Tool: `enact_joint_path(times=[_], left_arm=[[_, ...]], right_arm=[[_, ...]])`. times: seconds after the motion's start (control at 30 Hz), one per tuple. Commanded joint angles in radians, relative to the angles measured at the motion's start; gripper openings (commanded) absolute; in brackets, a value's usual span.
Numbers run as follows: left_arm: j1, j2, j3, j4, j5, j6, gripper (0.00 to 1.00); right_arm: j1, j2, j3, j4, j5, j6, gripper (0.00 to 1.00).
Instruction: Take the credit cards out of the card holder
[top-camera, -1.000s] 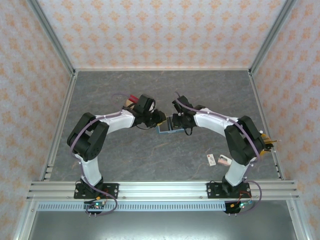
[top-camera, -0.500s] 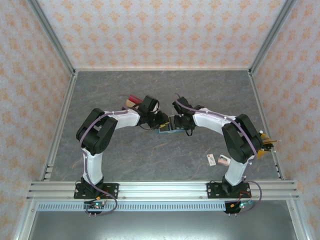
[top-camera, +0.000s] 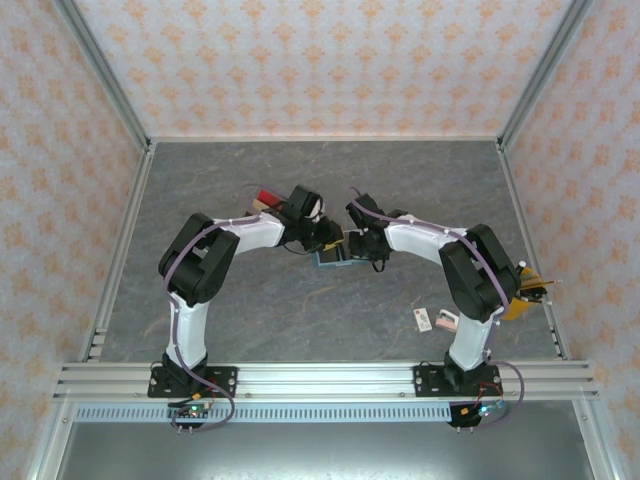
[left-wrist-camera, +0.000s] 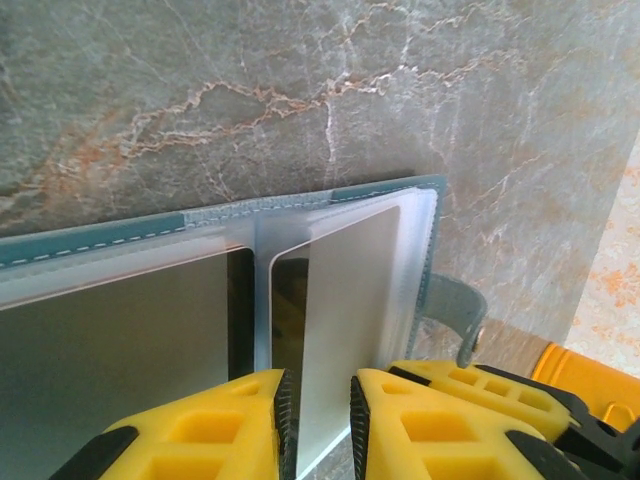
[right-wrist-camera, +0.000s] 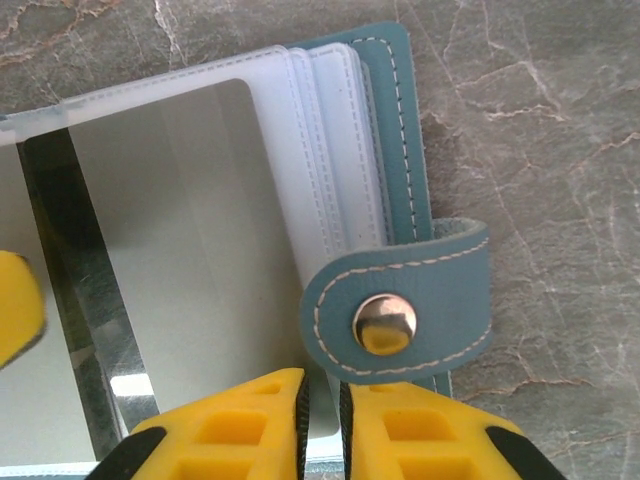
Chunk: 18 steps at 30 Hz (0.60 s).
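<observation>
- The card holder (top-camera: 333, 257), a small teal folding wallet, lies open on the grey marbled bench (top-camera: 300, 310), midway between the two arms.
- Its stitched cover looks soft and its clear sleeves (right-wrist-camera: 330, 150) thin and floppy. We judge it light, likely to lift or slide unless one side is pinned.
- The credit cards (right-wrist-camera: 180, 220) sit inside the sleeves, showing as pale, glossy faces. We judge them stiff, thin and slick, best taken by an exposed edge at a sleeve mouth.
- The left fingers (left-wrist-camera: 290, 420) are part open, straddling a sleeve leaf with a pale card in it.
- The right fingers (right-wrist-camera: 298, 410) are almost together, nipping the holder's near edge just beside the snap strap (right-wrist-camera: 400, 310).
- We can read no brand or writing. The metal snap is plain.
- Near the right arm's base lie a small white tag (top-camera: 422, 319) and a pinkish lump (top-camera: 448, 321).
</observation>
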Motion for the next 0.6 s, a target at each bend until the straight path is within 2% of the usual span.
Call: enact_joint_path(times=[0.0,0.57], left_arm=[[-0.013,0.016,0.026,-0.048,0.004,0.033,0.26],[-0.013,0.050,0.069,-0.092,0.008,0.080,0.26]], right_arm=[[-0.004,0.032,0.007,-0.030,-0.011,-0.004,0.19],[-0.009,0.047,0.006,-0.036,-0.035,-0.005,0.19]])
